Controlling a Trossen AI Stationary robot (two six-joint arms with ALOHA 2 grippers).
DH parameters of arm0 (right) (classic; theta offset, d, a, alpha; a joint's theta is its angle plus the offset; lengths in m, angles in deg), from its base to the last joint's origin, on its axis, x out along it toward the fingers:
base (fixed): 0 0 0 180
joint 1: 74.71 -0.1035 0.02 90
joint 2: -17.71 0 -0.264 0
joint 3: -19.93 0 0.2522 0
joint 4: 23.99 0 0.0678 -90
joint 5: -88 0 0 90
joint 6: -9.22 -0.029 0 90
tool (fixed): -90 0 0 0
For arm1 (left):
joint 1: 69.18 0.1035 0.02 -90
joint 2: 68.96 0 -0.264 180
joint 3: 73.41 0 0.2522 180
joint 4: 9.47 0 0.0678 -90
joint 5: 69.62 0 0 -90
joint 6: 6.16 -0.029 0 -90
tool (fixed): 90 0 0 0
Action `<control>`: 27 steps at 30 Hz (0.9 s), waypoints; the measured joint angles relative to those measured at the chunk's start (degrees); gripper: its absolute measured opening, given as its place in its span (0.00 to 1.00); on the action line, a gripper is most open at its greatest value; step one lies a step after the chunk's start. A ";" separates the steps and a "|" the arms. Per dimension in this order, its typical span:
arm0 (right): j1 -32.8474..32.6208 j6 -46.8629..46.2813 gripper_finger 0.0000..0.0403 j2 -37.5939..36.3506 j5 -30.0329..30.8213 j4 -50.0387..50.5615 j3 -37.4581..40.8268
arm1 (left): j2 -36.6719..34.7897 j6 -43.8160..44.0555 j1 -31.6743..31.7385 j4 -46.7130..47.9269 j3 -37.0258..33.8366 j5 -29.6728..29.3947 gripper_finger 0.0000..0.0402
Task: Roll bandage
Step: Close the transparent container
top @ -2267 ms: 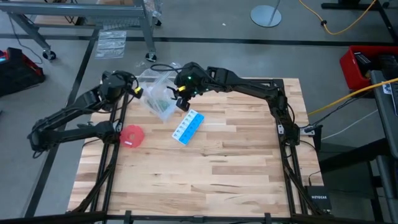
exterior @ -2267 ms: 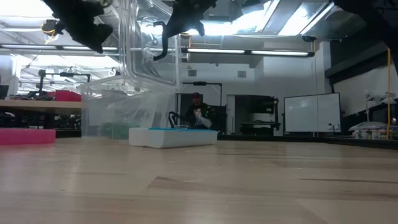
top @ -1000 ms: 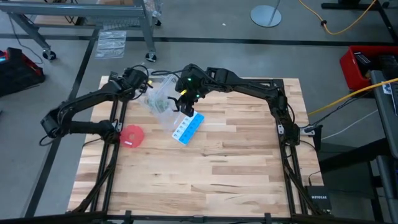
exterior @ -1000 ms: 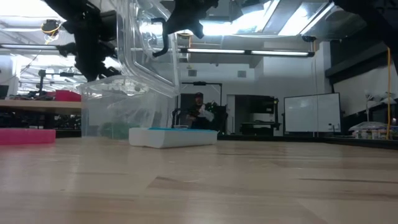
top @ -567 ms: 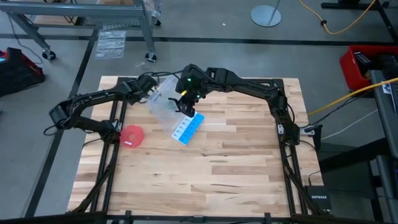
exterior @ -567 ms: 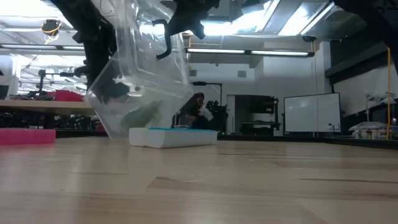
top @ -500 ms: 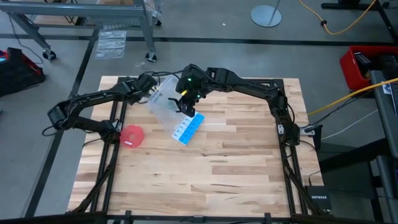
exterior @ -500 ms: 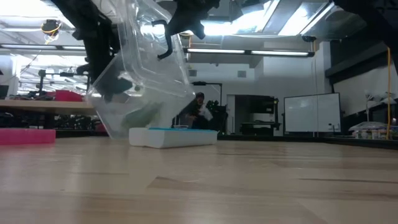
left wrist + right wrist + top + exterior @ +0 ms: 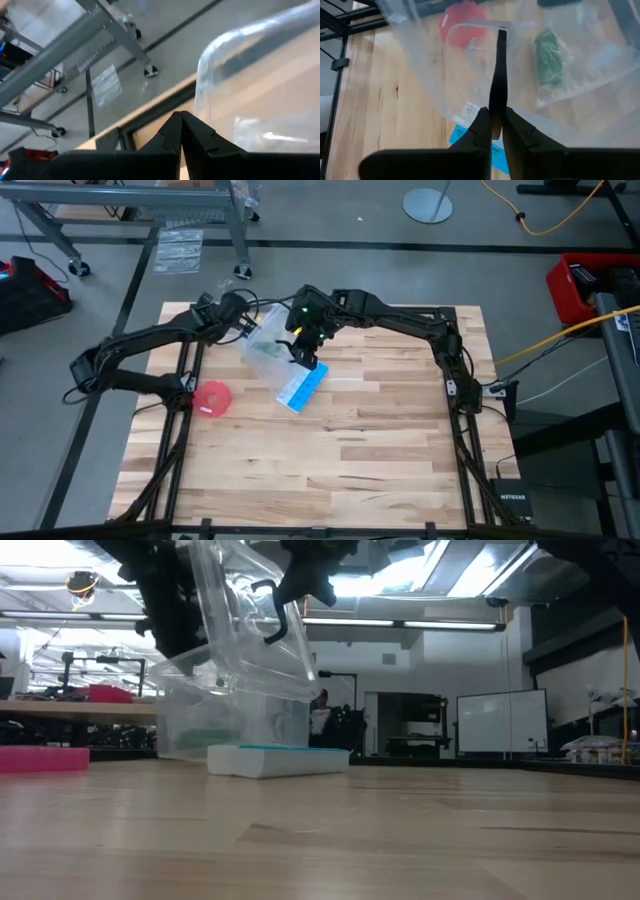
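I keep the right gripper (image 9: pixel 493 131) jaws pinched on the clear box (image 9: pixel 262 348) rim, holding the lid up with the bandage (image 9: pixel 549 59) still inside; left gripper (image 9: pixel 180 131) jaws closed beside the box.

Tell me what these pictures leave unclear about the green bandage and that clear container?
- Bandage: a green bundle behind crinkled clear plastic in the right wrist view; rolled or loose, unclear.
- Clear container: the low view shows the green bundle inside only dimly through the walls.
- Left end effector: shut; whether it pinches the container, its own fingers hide.
- Pill box: edge-on in the low view, compartments unseen.
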 joint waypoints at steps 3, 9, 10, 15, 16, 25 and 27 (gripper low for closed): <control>0.00 0.02 0.07 0.00 0.62 0.85 0.00 | -2.15 -1.48 -0.09 0.31 0.67 -1.22 0.00; 0.00 0.04 0.07 0.00 3.77 0.60 -1.25 | -6.26 -2.86 0.00 0.80 0.78 -2.56 0.00; 0.00 0.04 0.07 0.00 4.04 0.68 -1.73 | -6.83 -3.17 0.00 0.76 0.78 -3.37 0.00; 0.00 0.04 0.07 -0.27 4.09 1.13 -3.44 | -8.49 -5.33 0.07 0.81 0.78 -5.66 0.00; 0.00 0.00 0.07 -0.54 4.13 1.53 -3.43 | -8.68 -5.63 0.09 0.79 0.78 -5.76 0.00; 0.00 0.02 0.07 -0.87 9.15 8.83 -3.43 | -8.62 -5.55 0.06 1.95 0.80 -5.94 0.00; 0.00 0.01 0.07 -0.86 9.66 10.04 -3.43 | -8.62 -5.54 0.08 1.95 0.79 -5.95 0.00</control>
